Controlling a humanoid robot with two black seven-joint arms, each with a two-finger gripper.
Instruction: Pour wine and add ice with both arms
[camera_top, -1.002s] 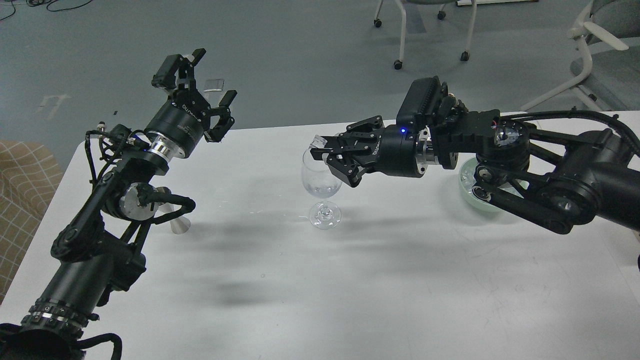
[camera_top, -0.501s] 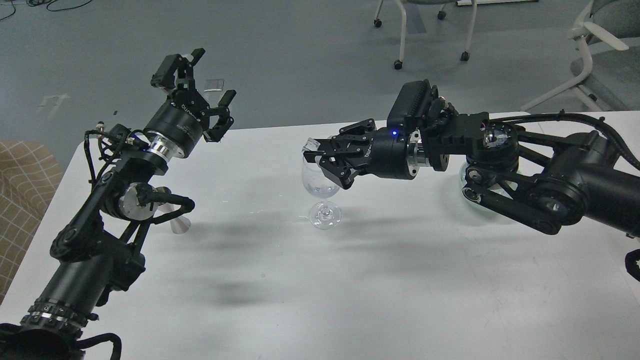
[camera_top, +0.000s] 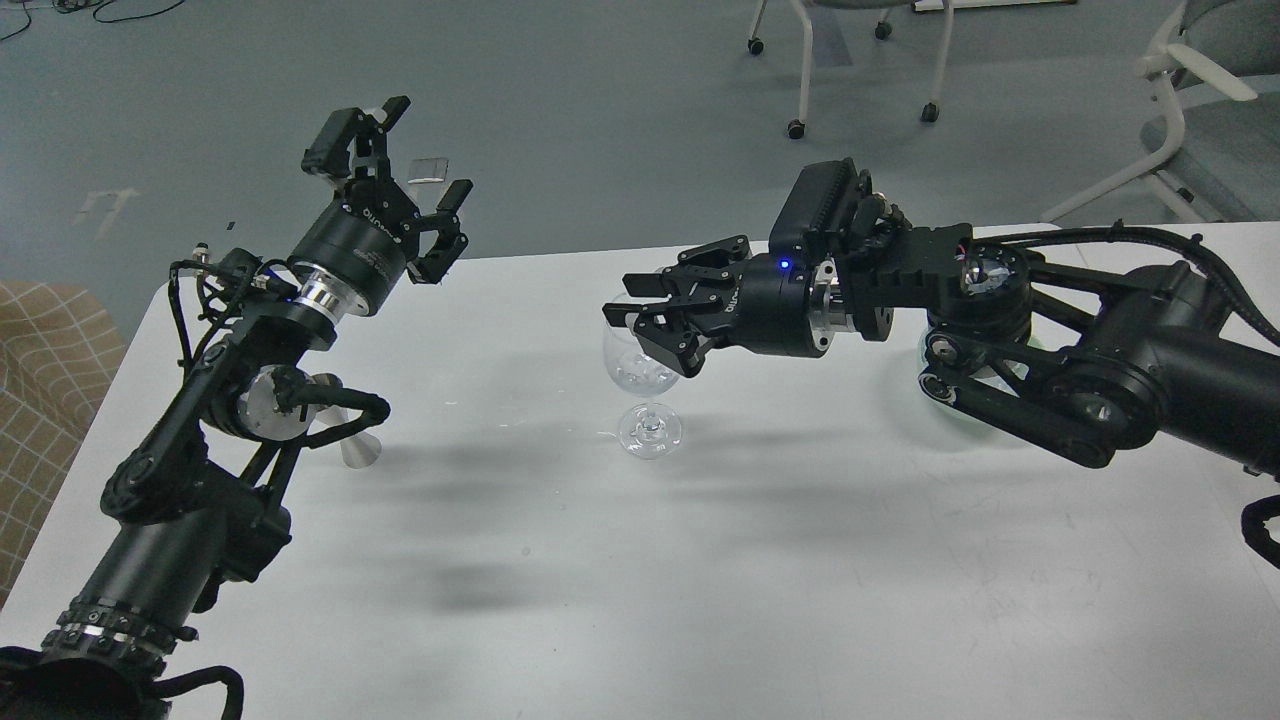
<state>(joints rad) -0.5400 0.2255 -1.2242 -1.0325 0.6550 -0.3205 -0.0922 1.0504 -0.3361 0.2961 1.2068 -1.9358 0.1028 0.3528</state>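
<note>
A clear wine glass (camera_top: 640, 372) stands upright mid-table, with a little colourless wine and a small clear ice cube low in its bowl. My right gripper (camera_top: 622, 300) hovers just over the glass's rim from the right, its fingers spread and empty. My left gripper (camera_top: 395, 150) is raised high above the table's far left edge, open and empty, well away from the glass. A pale green bowl (camera_top: 923, 352) sits behind my right arm, mostly hidden; the ice heap in it does not show.
A small silvery cone-shaped vessel (camera_top: 356, 450) stands on the table (camera_top: 700, 580) behind my left forearm. Wheeled chairs (camera_top: 1190, 110) stand on the floor beyond the far edge. A tan checked seat (camera_top: 40, 370) lies off the left edge.
The right gripper carried a clear ice cube leftward over the glass rim and opened; the cube has left its fingertips and lies in the bowl. The left arm has not moved.
</note>
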